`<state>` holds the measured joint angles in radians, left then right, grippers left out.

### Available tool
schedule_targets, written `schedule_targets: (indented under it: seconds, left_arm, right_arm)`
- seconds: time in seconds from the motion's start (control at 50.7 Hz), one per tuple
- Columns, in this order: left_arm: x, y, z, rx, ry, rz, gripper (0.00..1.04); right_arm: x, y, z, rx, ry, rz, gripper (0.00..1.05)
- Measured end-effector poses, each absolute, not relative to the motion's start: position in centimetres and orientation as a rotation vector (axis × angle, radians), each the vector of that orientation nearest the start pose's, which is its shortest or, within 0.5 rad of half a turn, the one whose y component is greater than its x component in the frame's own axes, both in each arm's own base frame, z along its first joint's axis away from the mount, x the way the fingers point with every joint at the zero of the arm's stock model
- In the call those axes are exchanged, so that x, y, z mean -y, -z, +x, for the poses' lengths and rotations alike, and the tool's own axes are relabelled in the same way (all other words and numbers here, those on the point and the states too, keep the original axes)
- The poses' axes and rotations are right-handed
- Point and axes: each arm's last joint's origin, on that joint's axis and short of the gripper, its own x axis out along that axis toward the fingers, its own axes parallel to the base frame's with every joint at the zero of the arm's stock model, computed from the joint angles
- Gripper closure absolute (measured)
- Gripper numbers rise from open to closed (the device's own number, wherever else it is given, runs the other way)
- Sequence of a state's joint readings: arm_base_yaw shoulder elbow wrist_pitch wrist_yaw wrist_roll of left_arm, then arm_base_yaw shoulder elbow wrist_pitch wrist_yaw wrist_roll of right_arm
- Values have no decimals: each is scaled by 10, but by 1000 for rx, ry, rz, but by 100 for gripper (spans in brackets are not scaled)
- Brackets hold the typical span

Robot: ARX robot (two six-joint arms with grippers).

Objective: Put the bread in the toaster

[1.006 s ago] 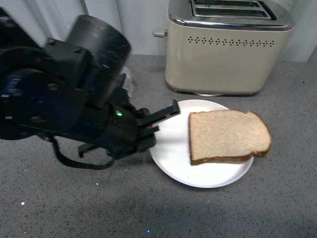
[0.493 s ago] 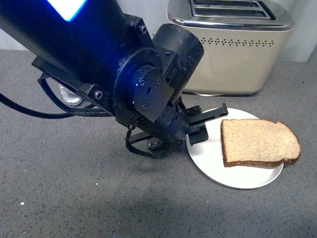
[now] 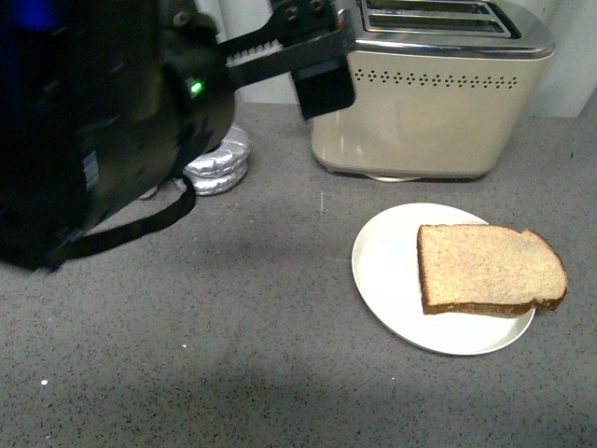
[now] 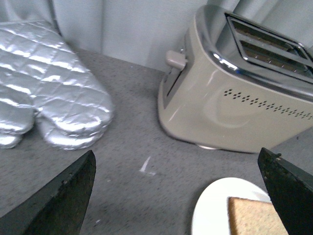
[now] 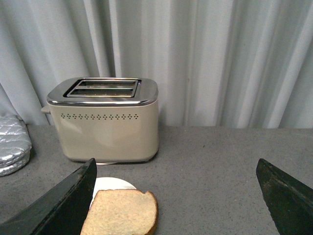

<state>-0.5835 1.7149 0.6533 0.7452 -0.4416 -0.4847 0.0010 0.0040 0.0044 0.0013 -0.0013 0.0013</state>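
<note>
One slice of bread (image 3: 490,269) is left ungrasped on the plate (image 3: 387,271); the left fingers (image 4: 63,196), spread wide, have been lifted away toward the toaster (image 3: 429,112).

The cream toaster (image 3: 429,112) stands at the back of the grey speckled tabletop (image 3: 233,355), its chrome top and two slots partly cut off by the frame edge, with a row of dotted vents under the chrome. In front of the toaster, apart from it, sits a white plate (image 3: 387,271). The bread (image 3: 490,271) lies flat on the plate, its rounded end reaching past the rim. To the toaster's left lies a silver quilted mitt (image 3: 219,168). The left arm (image 3: 93,121), dark and blurred, looms left of the toaster. One black piece of its jaws overlaps the toaster's upper left corner.
</note>
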Motion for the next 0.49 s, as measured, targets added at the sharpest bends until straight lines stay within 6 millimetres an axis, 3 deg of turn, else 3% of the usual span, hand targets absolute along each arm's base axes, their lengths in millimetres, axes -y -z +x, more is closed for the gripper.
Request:
schedule_targets:
  seconds: [0.079, 0.217, 0.335, 0.493]
  left_arm:
    - [143, -150, 243, -261, 10, -286, 7]
    - [117, -161, 207, -184, -53, -265, 7]
    - [86, -153, 173, -222, -105, -261, 7]
    - [53, -150, 144, -244, -193, -265, 7]
  right_arm:
    - [0, -165, 98, 2, -2, 1, 10]
    - [0, -165, 98, 2, -2, 1, 10]
    - [0, -165, 98, 2, -2, 1, 10]
    - [0, -165, 98, 2, -2, 1, 10]
